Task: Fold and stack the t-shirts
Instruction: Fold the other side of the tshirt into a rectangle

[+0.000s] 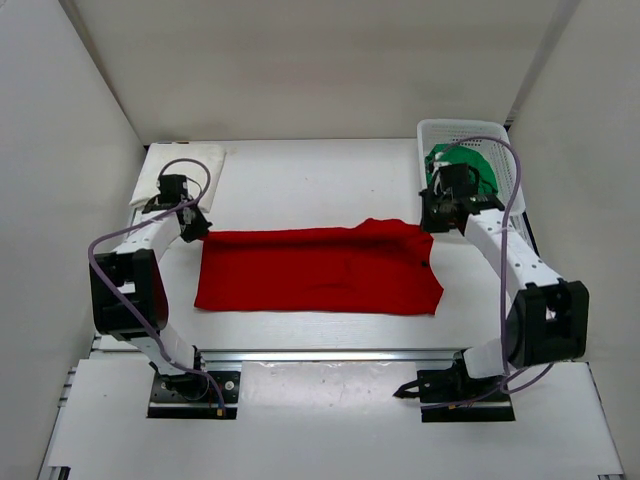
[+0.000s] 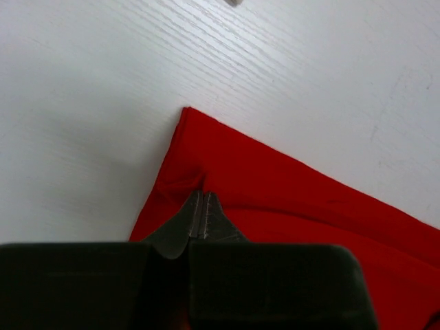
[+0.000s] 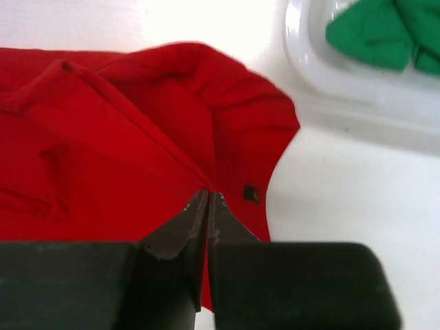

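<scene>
The red t-shirt lies as a long folded band across the middle of the table. My left gripper is shut on its far left corner; in the left wrist view the cloth puckers into the closed tips. My right gripper is shut on the far right corner, where folds of red cloth run into the closed tips. A small dark tag shows beside them. The green t-shirt lies in the basket. The cream-white t-shirt lies folded at the back left.
The white mesh basket stands at the back right, just beyond the right gripper; its rim and the green cloth show in the right wrist view. White walls close in the table on three sides.
</scene>
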{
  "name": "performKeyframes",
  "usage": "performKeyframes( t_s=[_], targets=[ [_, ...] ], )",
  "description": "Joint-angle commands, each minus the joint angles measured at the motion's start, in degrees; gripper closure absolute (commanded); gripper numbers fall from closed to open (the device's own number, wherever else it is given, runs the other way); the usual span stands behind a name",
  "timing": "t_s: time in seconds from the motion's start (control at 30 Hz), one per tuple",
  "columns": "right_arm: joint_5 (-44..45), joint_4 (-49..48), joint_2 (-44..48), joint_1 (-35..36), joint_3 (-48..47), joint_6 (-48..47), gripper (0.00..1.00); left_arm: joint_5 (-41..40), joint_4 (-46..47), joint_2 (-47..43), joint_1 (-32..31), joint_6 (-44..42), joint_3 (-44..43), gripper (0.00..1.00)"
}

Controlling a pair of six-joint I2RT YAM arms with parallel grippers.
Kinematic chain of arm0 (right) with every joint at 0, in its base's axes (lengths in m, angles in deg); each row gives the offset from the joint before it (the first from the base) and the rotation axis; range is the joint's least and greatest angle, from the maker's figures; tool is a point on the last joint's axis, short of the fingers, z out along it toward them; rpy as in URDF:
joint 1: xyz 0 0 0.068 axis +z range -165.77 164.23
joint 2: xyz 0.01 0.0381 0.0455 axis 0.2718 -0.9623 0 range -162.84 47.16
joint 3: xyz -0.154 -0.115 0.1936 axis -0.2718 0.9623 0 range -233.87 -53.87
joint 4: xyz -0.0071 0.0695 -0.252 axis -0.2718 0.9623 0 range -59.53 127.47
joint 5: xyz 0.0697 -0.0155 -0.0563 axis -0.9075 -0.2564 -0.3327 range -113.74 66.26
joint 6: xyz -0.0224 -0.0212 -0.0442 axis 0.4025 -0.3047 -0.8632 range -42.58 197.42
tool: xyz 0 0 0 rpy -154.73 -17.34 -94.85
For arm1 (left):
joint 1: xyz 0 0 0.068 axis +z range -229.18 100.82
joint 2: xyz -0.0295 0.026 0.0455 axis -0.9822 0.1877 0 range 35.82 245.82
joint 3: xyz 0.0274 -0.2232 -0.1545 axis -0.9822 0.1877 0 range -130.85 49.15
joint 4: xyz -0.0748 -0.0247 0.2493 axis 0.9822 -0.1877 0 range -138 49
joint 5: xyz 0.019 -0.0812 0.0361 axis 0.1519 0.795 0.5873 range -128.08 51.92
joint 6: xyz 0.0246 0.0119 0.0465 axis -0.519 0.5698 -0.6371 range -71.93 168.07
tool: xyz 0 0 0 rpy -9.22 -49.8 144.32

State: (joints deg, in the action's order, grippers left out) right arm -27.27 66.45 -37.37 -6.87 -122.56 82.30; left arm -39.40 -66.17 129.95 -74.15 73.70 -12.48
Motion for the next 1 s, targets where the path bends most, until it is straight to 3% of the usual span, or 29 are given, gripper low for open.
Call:
performKeyframes(
  t_s=[0.0, 0.4, 0.57, 0.67, 0.77, 0.83, 0.9, 0.97],
  targets=[
    [3.36, -2.32, 6.47, -0.12, 6.17, 2.40, 1.00, 1.23, 1.35, -2.46, -0.56, -0.58, 1.85, 1.00],
    [4.41, 0.57, 21.42, -0.47, 19.36, 3.20, 1.00, 5.11, 1.09, -9.04, 1.30, 0.12, 9.49, 0.99],
    [1.17, 3.90, 22.92, 1.11, 24.03, 5.13, 1.00, 8.78, 2.66, -8.52, 3.83, 1.35, 13.63, 0.67],
    [0.10, 5.84, 22.39, 2.60, 25.35, 5.48, 0.93, 12.47, 5.47, -11.58, 7.08, 3.63, 16.44, 0.54],
    [0.45, 6.46, 23.27, 3.57, 24.57, 4.79, 0.81, 11.26, 8.72, -17.11, 7.01, 6.45, 17.68, 0.55],
    [0.98, 5.76, 23.80, 3.57, 22.81, 4.69, 0.77, 9.41, 10.57, -19.50, 5.60, 7.50, 18.20, 0.57],
    [0.81, 4.27, 23.10, 5.40, 20.62, 5.31, 0.77, 9.06, 11.28, -20.73, 3.06, 7.77, 18.47, 0.57],
    [0.45, 1.65, 20.47, 10.14, 18.33, 6.36, 0.90, 8.62, 12.07, -19.43, 1.83, 8.38, 18.64, 0.57]
  ],
)
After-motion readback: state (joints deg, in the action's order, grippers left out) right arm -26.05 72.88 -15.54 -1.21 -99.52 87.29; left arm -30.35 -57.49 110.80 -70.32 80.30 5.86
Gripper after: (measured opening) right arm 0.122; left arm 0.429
